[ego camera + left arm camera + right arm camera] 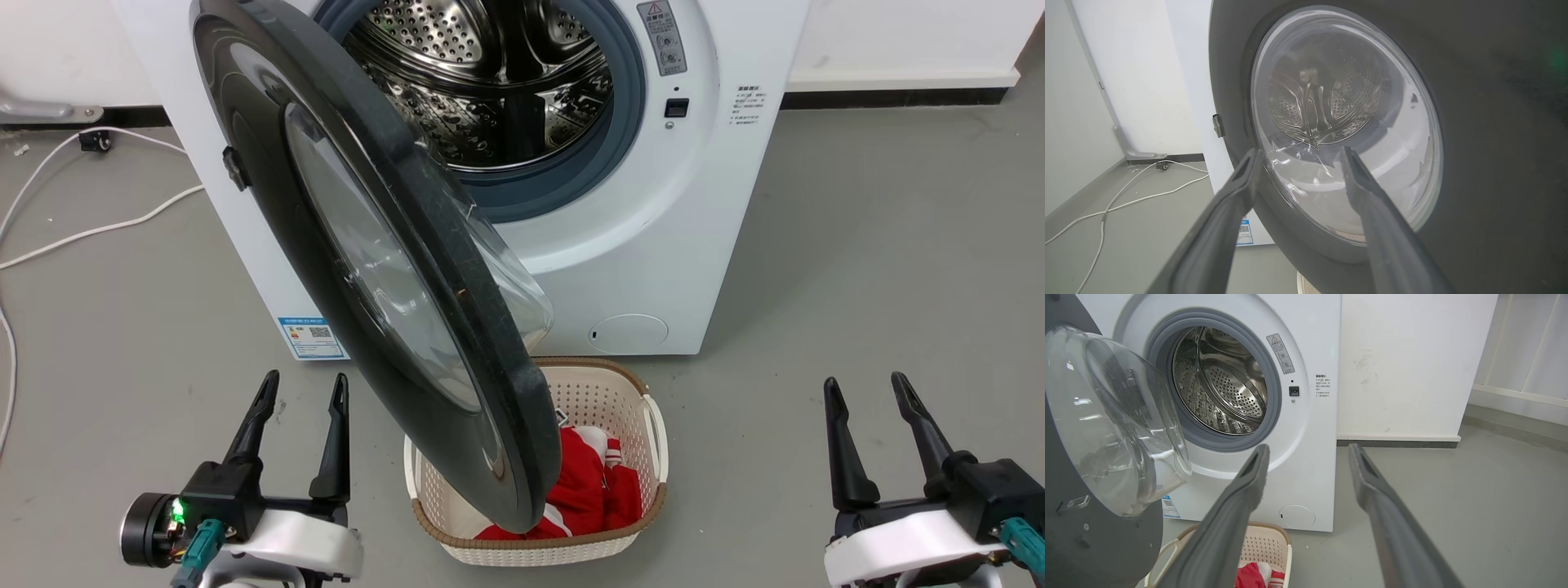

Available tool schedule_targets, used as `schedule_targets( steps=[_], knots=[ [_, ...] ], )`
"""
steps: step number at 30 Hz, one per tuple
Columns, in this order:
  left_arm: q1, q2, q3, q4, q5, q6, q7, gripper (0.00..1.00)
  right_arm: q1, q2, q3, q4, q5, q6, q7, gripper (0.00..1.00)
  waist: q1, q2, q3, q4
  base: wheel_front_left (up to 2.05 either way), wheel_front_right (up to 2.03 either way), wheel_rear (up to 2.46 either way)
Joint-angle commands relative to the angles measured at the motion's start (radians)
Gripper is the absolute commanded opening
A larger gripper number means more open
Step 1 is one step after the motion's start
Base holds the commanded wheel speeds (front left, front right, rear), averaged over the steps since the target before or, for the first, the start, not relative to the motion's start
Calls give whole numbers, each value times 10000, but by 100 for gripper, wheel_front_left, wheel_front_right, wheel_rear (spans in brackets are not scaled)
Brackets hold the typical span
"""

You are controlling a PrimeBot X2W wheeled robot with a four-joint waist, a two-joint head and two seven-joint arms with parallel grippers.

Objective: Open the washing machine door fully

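The washing machine door (384, 269), a big glossy black ring around a clear bulging glass bowl, stands swung well out from the white machine (678, 245), edge-on toward me, hinged at the machine's left side. Its outer face (1494, 143) looms just beyond my left gripper (1300, 153), which is open and holds nothing. In the head view that left gripper (304, 384) hovers low, left of the door's lower edge. My right gripper (865, 385) is open and empty at the lower right, well clear of the door. The door's inner glass bowl (1114, 424) appears left of my right gripper (1308, 449).
A cream laundry basket (645, 441) with red and white clothes sits on the floor under the door's lower edge, in front of the machine. White cables (73, 229) trail across the grey floor at the left. The steel drum (490, 73) stands exposed. Bare floor lies to the right.
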Motion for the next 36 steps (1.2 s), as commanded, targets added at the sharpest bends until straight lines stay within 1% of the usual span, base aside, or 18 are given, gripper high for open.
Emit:
schedule_targets(
  steps=[1, 2, 3, 10, 15, 19, 27, 32, 36],
  knots=[
    [-141, 39, -34, 14, 21, 2, -26, 96, -78, 40, -6, 22, 52, -7, -26, 100, 0, 0, 19, 2, 0, 0, 0],
    [-149, 49, -48, 20, 9, 2, -26, 40, -95, 40, -2, 38, 67, -7, -31, 100, 0, 0, 30, 1, 0, 0, 0],
    [-159, 62, -63, 21, -4, 2, -26, 0, -113, 40, -1, 52, 67, -7, -39, 100, 0, 0, 40, 1, 0, 0, 0],
    [-201, 109, -78, -158, -46, 2, -26, 0, -181, 41, -3, 107, 123, -7, -74, 100, 0, 0, 82, 0, 0, 0, 0],
    [-398, 68, 58, -929, -43, 7, -26, 0, -190, 41, -12, 138, 171, -7, -72, 100, 0, 0, 110, 10, 0, 0, 0],
    [-620, 36, 169, -1897, -8, 41, -26, 0, -207, 41, -25, 179, 224, -7, -77, 100, 0, 0, 148, 24, 0, 0, 0],
    [-1184, -15, 150, -4550, 205, 98, -24, 0, -292, 40, -26, 242, 265, -7, -86, 100, 0, 0, 216, -14, 0, 0, 0],
    [-1519, -34, -226, -6034, 376, 112, -23, 0, -342, 40, -68, 272, 282, -7, -89, 100, 0, 0, 281, -41, 0, 0, 0],
    [-1839, 48, -883, -6761, 477, 63, -21, 0, -360, 40, -42, 342, 307, -7, -107, 100, 0, 0, 324, -51, 0, 0, 0]
  ],
)
